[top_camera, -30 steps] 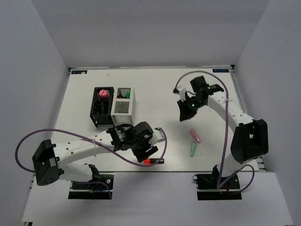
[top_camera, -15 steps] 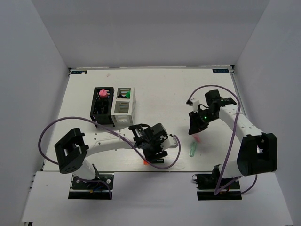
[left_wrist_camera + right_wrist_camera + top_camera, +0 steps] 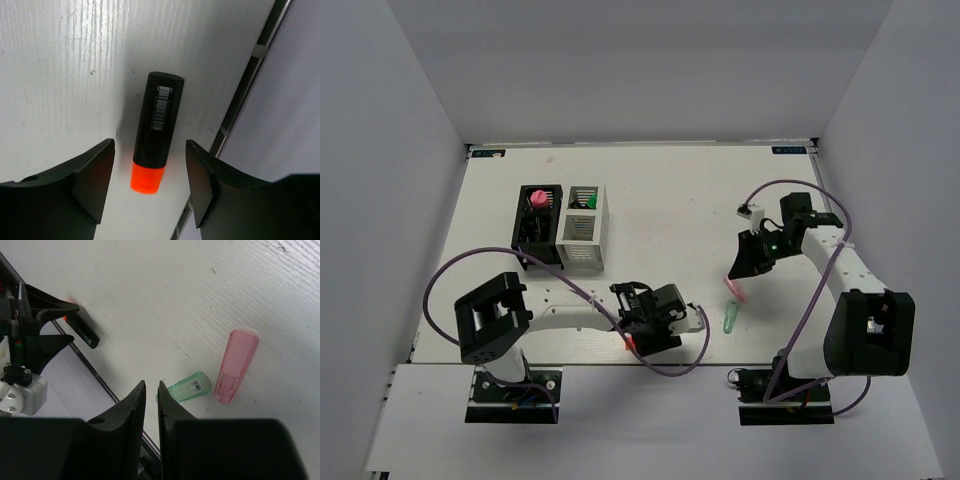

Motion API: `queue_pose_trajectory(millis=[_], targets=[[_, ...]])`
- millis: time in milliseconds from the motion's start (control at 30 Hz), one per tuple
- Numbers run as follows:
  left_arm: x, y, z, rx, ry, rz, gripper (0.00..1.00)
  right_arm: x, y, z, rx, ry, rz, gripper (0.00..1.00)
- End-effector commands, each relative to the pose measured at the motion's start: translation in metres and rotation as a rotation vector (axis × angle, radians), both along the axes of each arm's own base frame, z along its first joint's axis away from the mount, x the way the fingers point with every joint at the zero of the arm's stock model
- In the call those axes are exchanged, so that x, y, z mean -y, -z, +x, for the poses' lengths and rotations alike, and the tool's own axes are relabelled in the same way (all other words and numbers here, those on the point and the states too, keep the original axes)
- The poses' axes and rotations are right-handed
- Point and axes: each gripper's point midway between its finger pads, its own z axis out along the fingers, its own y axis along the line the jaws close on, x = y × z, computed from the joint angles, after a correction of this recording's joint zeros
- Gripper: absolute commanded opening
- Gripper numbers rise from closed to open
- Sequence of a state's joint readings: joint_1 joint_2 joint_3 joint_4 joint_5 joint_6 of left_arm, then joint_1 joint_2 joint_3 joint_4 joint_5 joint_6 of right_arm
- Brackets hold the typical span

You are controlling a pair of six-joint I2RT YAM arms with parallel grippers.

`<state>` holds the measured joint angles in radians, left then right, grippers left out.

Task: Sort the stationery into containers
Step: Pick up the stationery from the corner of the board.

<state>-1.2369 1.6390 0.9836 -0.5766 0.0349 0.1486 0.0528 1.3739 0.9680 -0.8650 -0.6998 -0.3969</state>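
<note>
An orange-ended black highlighter [image 3: 159, 117] lies flat by the table's near edge; in the top view only its orange end [image 3: 631, 343] shows. My left gripper [image 3: 150, 145] is open, one finger on each side of it, not touching [image 3: 652, 332]. A translucent pink piece [image 3: 236, 365] and a translucent green piece [image 3: 190, 387] lie side by side on the table [image 3: 735, 290] [image 3: 729, 318]. My right gripper [image 3: 151, 385] is shut and empty, just above and beside them [image 3: 745, 263]. The joined black holder [image 3: 522, 240] and white holder [image 3: 585, 252] stand at the back left. A pink round item [image 3: 536, 199] sits in the black one.
The table's metal near edge [image 3: 240, 100] runs right beside the highlighter. Purple cables loop from both arms over the table [image 3: 450, 275] [image 3: 775, 186]. Green-ended items [image 3: 582, 205] stand in the white holder. White walls enclose the table.
My left gripper has swung towards the near edge and now straddles the orange highlighter. My right gripper has moved right and nearer, over towards the pink piece.
</note>
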Motion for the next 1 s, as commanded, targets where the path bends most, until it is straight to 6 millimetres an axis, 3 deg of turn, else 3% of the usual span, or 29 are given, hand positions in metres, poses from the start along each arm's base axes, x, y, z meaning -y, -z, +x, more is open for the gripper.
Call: queue_pose_trajectory(millis=[0,267,367,600,667,700,733,767,800,833,867,900,967], targets=[[0.006,0.001,0.005,0.059,-0.015,-0.018,0.69,-0.004,-0.009,-0.001,-0.014,-0.003,0.076,0.19],[-0.002,0.024,0.006,0.144,-0.005,0.077,0.65,0.002,-0.020,0.002,-0.030,0.037,0.166,0.20],[-0.004,0.032,0.003,0.123,-0.008,0.086,0.59,0.005,-0.022,0.002,-0.030,0.046,0.180,0.20],[-0.001,0.029,-0.006,0.064,-0.012,0.065,0.12,0.005,-0.028,-0.001,-0.016,0.034,0.219,0.20],[0.000,0.017,0.002,0.055,-0.041,0.035,0.06,0.003,-0.030,-0.004,-0.010,0.014,0.230,0.24],[0.004,0.012,0.002,0.038,-0.050,0.014,0.04,0.002,-0.031,-0.006,-0.011,0.004,0.243,0.42],[0.014,-0.005,0.004,0.028,-0.052,-0.047,0.00,0.001,-0.033,-0.007,-0.004,-0.004,0.254,0.57],[0.015,-0.016,0.017,0.038,-0.089,-0.073,0.00,0.001,-0.034,-0.011,0.007,-0.035,0.253,0.68],[0.017,-0.025,0.023,0.001,-0.123,-0.110,0.00,0.000,-0.036,-0.013,0.012,-0.045,0.264,0.88],[0.028,-0.056,0.042,0.023,-0.163,-0.200,0.00,0.000,-0.037,-0.014,0.017,-0.052,0.269,0.90],[0.028,-0.066,0.050,0.019,-0.187,-0.224,0.00,0.000,-0.036,-0.015,0.026,-0.066,0.268,0.90],[0.021,-0.083,0.073,0.013,-0.272,-0.277,0.00,-0.001,-0.036,-0.016,0.030,-0.072,0.270,0.90],[0.026,-0.128,0.098,0.040,-0.340,-0.400,0.00,-0.001,-0.035,-0.015,0.036,-0.076,0.274,0.90]])
